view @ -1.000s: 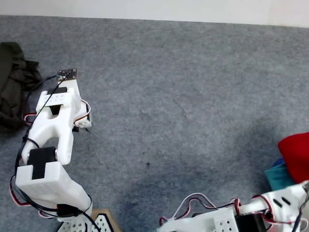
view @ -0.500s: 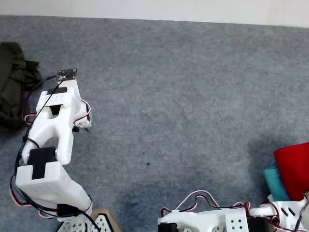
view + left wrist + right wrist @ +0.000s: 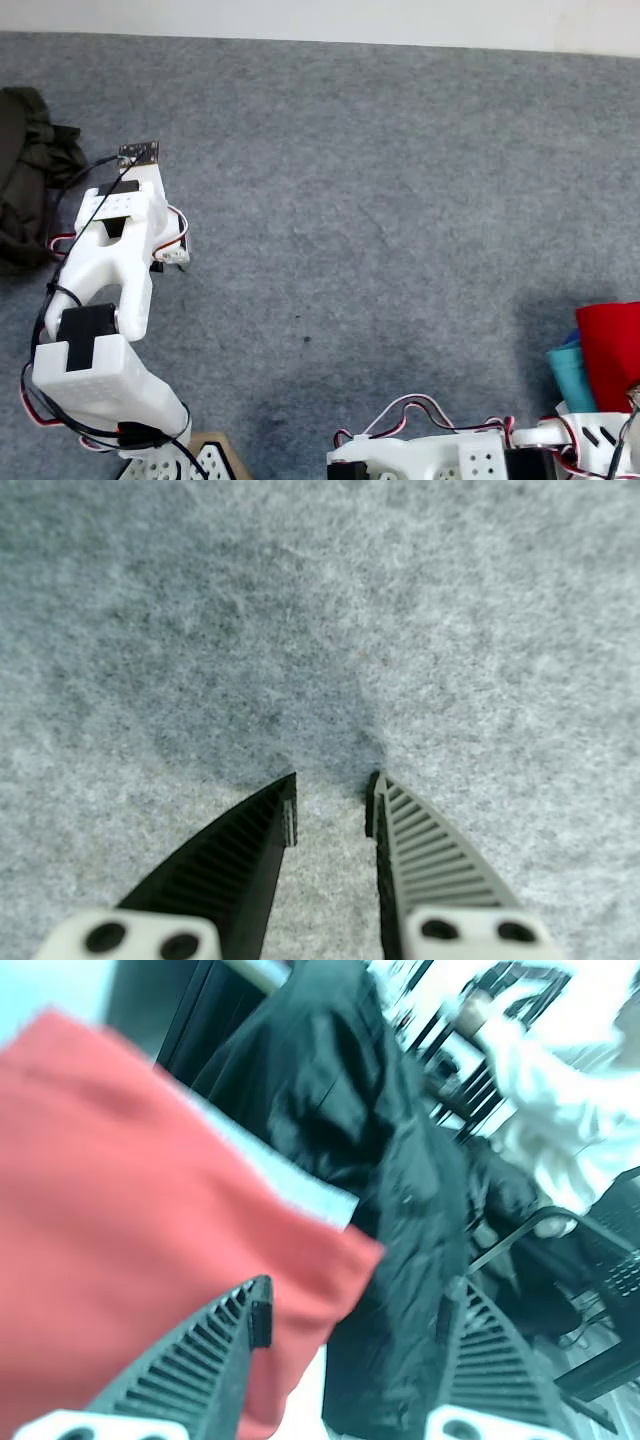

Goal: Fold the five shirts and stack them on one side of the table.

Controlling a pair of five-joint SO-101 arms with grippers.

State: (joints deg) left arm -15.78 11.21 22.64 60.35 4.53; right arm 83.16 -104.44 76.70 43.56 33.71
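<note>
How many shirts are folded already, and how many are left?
Started, not finished. A red shirt lies on a teal shirt at the table's right edge, which looks like a stack begun; anything under them is hidden. Nothing is in hand: the left gripper is open over the grey table, and the right gripper is open beside the red shirt. A dark shirt lies crumpled at the left edge, waiting to be folded.

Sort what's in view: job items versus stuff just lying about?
Job: red shirt; teal shirt; dark clothes pile near the left arm.
Lying about: black jacket and chair in the room behind.
</note>
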